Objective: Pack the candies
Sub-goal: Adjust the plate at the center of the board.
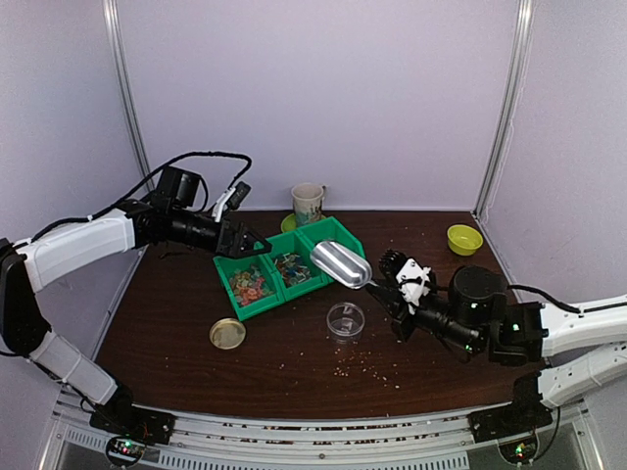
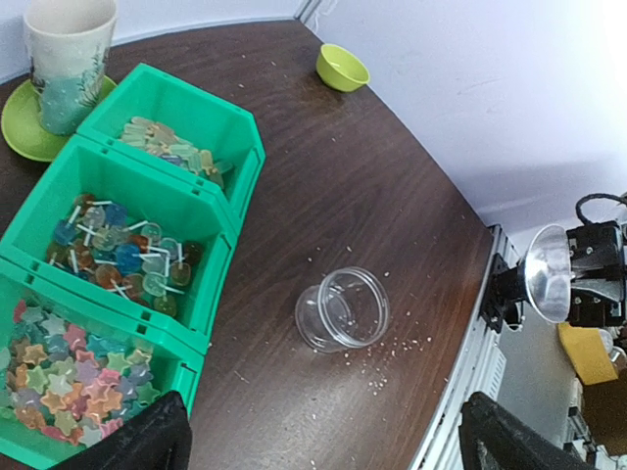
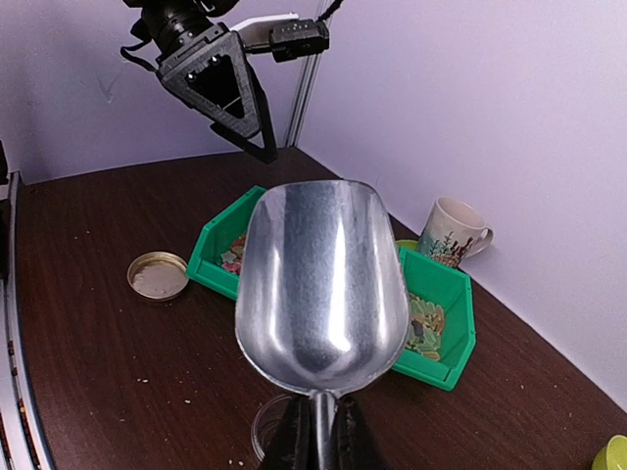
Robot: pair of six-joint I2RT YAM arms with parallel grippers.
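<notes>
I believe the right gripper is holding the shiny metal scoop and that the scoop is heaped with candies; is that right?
Not quite. The right gripper does hold the shiny metal scoop, but the scoop is not heaped. The right wrist view shows its bowl empty, bare metal with nothing in it.

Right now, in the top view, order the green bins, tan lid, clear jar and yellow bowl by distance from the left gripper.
1. green bins, directly by the left gripper
2. tan lid, front left
3. clear jar, centre
4. yellow bowl, back right
</notes>
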